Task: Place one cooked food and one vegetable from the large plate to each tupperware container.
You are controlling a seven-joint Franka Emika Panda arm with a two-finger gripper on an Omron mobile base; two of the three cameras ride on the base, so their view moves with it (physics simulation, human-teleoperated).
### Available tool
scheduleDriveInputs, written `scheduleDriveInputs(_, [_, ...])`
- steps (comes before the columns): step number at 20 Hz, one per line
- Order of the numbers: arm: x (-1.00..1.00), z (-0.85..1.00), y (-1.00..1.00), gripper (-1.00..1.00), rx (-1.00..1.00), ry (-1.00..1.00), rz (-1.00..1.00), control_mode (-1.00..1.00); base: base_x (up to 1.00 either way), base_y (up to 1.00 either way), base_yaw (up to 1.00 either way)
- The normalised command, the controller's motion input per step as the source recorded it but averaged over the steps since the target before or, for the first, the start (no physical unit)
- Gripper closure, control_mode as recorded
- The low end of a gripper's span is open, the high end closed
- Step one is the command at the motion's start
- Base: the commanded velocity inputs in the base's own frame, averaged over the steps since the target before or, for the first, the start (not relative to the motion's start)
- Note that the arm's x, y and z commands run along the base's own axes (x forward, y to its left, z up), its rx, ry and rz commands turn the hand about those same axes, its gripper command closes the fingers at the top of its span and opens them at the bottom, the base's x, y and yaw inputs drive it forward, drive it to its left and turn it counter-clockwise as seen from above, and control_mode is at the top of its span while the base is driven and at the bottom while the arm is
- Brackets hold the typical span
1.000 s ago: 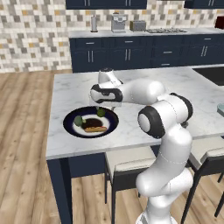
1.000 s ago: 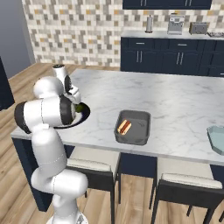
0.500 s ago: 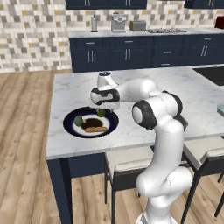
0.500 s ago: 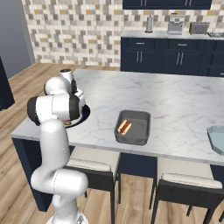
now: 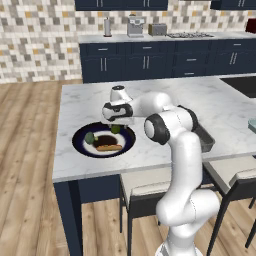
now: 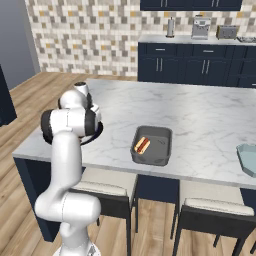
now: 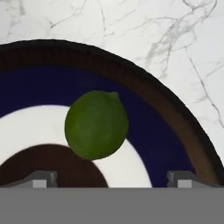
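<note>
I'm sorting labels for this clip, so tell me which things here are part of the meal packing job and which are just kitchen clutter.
Part of the job:
- large plate with a round green vegetable, a hot dog and a dark cooked piece
- dark grey container, already holding a hot dog
- pale teal container
- end effector, open above the plate

Just lying about:
- coffee machine
- toaster
- stools

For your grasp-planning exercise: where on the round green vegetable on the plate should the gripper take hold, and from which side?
Grip the green vegetable across its widest middle, coming straight down from above. It is rounded and lies free on the plate, and the open gripper already frames it.
</note>
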Motion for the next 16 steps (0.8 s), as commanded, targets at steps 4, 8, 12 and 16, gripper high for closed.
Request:
scheduleDriveInputs(4, [0.52, -0.21, 0.03, -1.0, 0.0, 0.0, 0.0, -1.0, 0.0, 0.0, 0.0])
scheduleDriveInputs(8, [0.34, -0.26, 0.0, -1.0, 0.0, 0.0, 0.0, -1.0, 0.0, 0.0, 0.0])
scheduleDriveInputs(12, [-0.03, -0.24, 0.0, -1.0, 0.0, 0.02, 0.0, -1.0, 0.0, 0.0, 0.0])
scheduleDriveInputs(16, [0.0, -0.28, 0.0, 1.0, 0.0, 0.1, 0.0, -1.0, 0.0, 0.0, 0.0])
